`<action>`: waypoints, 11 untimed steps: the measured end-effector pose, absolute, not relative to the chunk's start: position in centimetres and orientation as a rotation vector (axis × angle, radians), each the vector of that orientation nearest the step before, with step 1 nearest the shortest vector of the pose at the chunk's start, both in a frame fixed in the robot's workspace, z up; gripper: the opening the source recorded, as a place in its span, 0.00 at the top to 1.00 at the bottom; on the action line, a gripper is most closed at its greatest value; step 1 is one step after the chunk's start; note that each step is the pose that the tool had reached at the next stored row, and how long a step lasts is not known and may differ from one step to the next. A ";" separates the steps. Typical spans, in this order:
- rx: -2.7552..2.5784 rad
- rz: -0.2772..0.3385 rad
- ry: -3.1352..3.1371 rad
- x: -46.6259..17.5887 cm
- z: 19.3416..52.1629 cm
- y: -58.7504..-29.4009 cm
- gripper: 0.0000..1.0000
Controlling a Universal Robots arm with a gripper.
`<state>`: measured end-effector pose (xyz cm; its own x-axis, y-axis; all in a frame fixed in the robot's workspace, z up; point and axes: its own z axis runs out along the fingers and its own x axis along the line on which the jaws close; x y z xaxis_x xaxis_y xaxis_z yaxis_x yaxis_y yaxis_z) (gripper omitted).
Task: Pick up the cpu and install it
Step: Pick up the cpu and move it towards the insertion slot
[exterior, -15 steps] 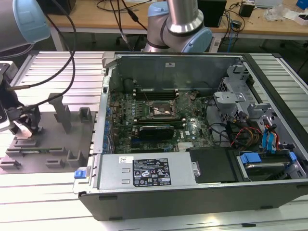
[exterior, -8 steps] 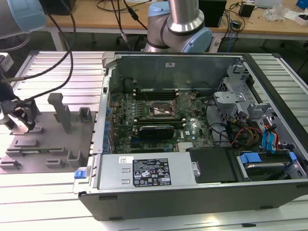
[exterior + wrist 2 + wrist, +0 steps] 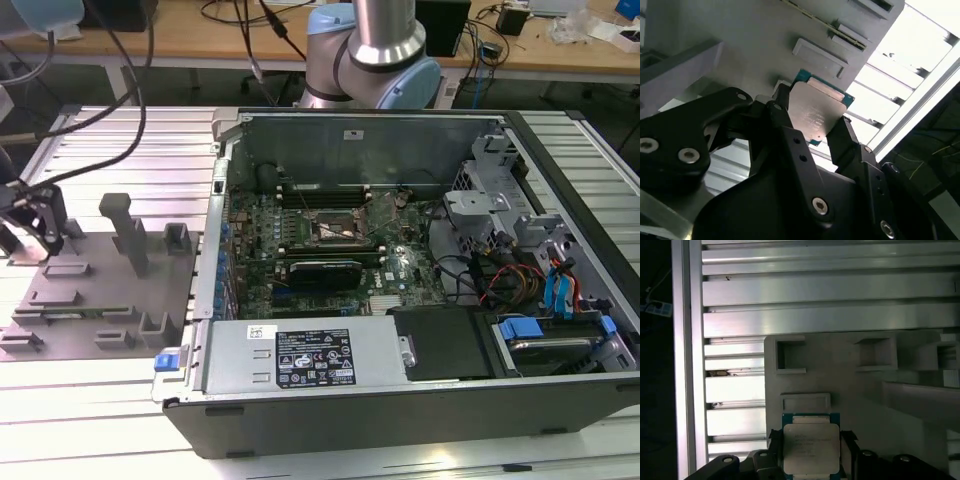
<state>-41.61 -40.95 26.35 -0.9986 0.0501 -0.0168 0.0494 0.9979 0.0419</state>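
Tool: the tool (image 3: 812, 122) is clenched on the cpu (image 3: 816, 111), with one dark finger (image 3: 782, 112) against each of two opposite edges.
Where the tool is: at the exterior view's far left, well apart from the open computer case (image 3: 400, 400).
Where the cpu is: between the fingers, over the grey fixture plate (image 3: 850, 375), just beside a shallow rectangular pocket (image 3: 805, 402). The plate lies on the slotted aluminium bench (image 3: 815, 320).
Look of it: a flat square with a dull silver lid and a thin green rim showing around it.
How it should handle: I'd judge it light, thin and quite stiff. The metal lid looks slick and the underside is likely delicate.
Where to hold: by the bare side edges, kept level, as the fingers have it now. Nothing should press on the lid or the underside.
Hidden: the underside of the cpu and the faces where the fingers meet its rim.
Height: the cpu is lifted clear of the plate, not resting on it.
Also unclear: the socket (image 3: 335, 230) on the board inside the case is too small to show whether its frame stands open.
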 end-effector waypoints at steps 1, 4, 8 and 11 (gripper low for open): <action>0.078 0.065 3.122 -41.6 26.7 -40.9 0.45; 0.078 0.065 3.122 -41.6 28.4 -40.9 0.45; 0.078 0.065 3.122 -41.6 29.7 -40.9 0.45; 0.078 0.065 3.122 -41.6 30.6 -40.9 0.45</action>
<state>-41.62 -40.95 30.65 -0.9986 0.0501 -0.0168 0.0494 0.9979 0.0418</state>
